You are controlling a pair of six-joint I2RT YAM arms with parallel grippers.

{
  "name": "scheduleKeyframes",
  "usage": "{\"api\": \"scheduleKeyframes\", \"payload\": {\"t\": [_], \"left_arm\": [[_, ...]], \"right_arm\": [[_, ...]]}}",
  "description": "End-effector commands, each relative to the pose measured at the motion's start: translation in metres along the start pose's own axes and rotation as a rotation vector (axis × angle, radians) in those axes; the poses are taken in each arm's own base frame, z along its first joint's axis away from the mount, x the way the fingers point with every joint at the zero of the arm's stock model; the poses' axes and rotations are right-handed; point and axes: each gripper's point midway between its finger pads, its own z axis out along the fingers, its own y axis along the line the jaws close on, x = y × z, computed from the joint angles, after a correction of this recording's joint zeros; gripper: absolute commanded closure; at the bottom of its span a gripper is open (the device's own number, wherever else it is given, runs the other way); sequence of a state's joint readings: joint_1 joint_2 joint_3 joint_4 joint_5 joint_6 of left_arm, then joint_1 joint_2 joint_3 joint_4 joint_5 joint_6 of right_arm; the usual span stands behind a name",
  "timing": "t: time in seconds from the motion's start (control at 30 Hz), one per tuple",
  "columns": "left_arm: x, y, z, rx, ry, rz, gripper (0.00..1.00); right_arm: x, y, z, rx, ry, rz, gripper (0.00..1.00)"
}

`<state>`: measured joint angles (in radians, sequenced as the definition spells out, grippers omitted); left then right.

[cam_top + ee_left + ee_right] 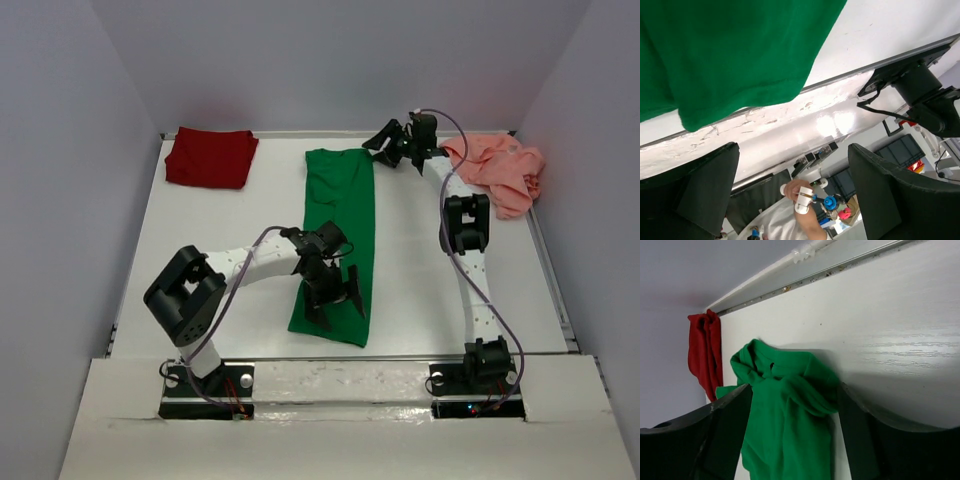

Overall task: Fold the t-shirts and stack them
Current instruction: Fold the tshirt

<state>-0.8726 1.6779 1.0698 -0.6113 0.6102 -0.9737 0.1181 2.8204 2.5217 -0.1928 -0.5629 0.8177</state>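
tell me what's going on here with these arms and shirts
The green t-shirt is the one being handled: it lies on the table folded into a long narrow strip. The left end effector is open above its near end, and the right end effector is open at its far, collar end; neither is gripping the cloth. A dark red t-shirt sits folded in the far left corner, and a pink t-shirt lies crumpled at the far right, not yet folded.

Green t-shirt (345, 200): folded lengthwise, long flat strip, mid worktop (420, 290). Dark red t-shirt (210, 158): folded, far-left corner. Salmon pink t-shirt (500, 172): crumpled heap, far-rt corner.
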Motion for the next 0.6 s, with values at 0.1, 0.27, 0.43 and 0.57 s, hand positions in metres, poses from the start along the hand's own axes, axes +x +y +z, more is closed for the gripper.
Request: {"api": "scheduleKeyframes", "payload": {"t": [0.1, 0.27, 0.43, 0.57], "left_arm": [[-0.008, 0.002, -0.028, 0.018, -0.08, -0.015, 0.01], [-0.047, 0.016, -0.069, 0.043, -0.25, -0.049, 0.01], [-0.091, 0.062, -0.104, -0.038, -0.37, -0.079, 0.01], [-0.116, 0.09, -0.121, -0.076, -0.417, -0.066, 0.01]], "right_arm": [[-0.044, 0.043, -0.031, -0.055, -0.105, -0.115, 0.2], [-0.061, 0.054, -0.052, -0.065, -0.136, -0.151, 0.2], [-0.079, 0.071, -0.096, -0.051, -0.16, -0.202, 0.2], [-0.069, 0.07, -0.132, 0.011, -0.125, -0.234, 0.21]]}}
